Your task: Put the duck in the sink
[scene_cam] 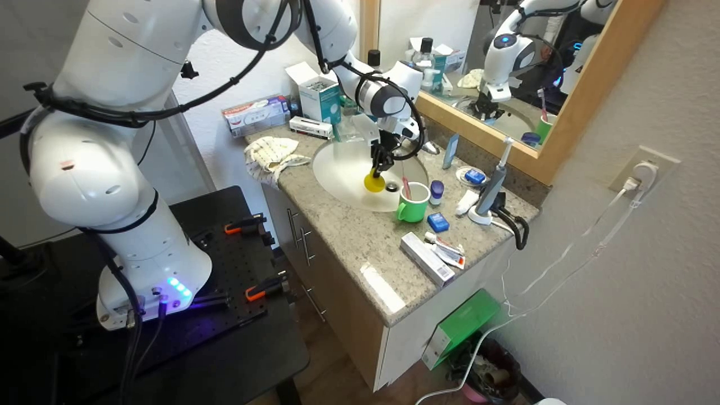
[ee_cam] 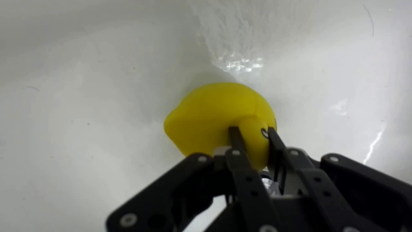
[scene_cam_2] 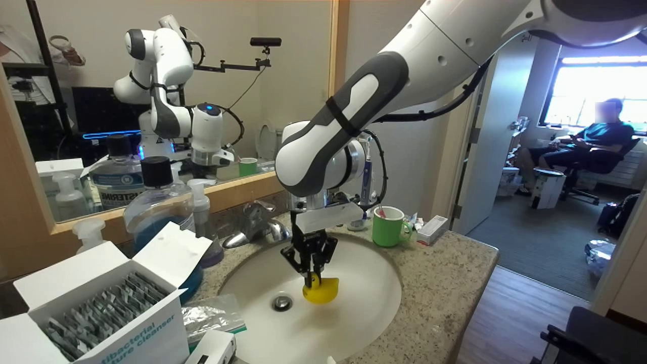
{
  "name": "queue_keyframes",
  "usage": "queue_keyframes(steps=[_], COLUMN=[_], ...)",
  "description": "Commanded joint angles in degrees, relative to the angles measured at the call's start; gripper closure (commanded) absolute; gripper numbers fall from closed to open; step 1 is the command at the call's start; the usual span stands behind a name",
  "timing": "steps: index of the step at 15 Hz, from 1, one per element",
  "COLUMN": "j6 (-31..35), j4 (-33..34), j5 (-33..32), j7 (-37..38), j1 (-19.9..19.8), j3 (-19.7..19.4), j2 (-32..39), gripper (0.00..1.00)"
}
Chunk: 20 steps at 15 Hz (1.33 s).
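Observation:
The yellow duck (scene_cam: 373, 183) is inside the white round sink (scene_cam: 336, 169), low over its floor, in both exterior views. My gripper (scene_cam_2: 314, 279) points down into the sink (scene_cam_2: 371, 283) and is shut on the head of the duck (scene_cam_2: 324, 292). In the wrist view the gripper's fingers (ee_cam: 253, 132) press on both sides of the head, with one eye showing, and the duck's body (ee_cam: 212, 109) spreads out below. I cannot tell whether the duck touches the basin floor. The drain (scene_cam_2: 282, 303) is beside it.
The chrome faucet (scene_cam_2: 257, 225) stands at the rim behind the gripper. A green mug (scene_cam: 413, 203) stands at the rim near it. An open box of packets (scene_cam_2: 116, 308), a mouthwash bottle (scene_cam_2: 159, 202) and a cloth (scene_cam: 274, 154) lie around the sink. A mirror (scene_cam_2: 212, 60) is behind.

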Motion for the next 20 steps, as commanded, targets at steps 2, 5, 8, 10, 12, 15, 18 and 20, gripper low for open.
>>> queue_keyframes(steps=[2, 5, 8, 10, 12, 15, 18, 20], j6=[0.5, 2.0, 1.8, 1.9, 1.4, 1.9, 2.1, 2.4], j4=[-0.1, -0.1, 0.9, 1.5, 2.2, 3.0, 4.3, 4.7], j5=[0.6, 0.7, 0.6, 0.8, 0.9, 0.9, 1.0, 0.9], j7=[-0.5, -1.9, -3.0, -3.7, -4.2, -4.4, -5.0, -4.9], j1=[0.8, 0.9, 1.2, 1.3, 1.1, 1.0, 0.9, 1.0], j3=[-0.5, 0.2, 0.6, 0.8, 1.0, 1.0, 1.1, 0.9], j2=[-0.6, -0.9, -0.1, 0.6, 1.5, 3.1, 5.1, 6.0], gripper=[0.95, 0.95, 0.95, 0.95, 0.95, 0.95, 0.95, 0.95])
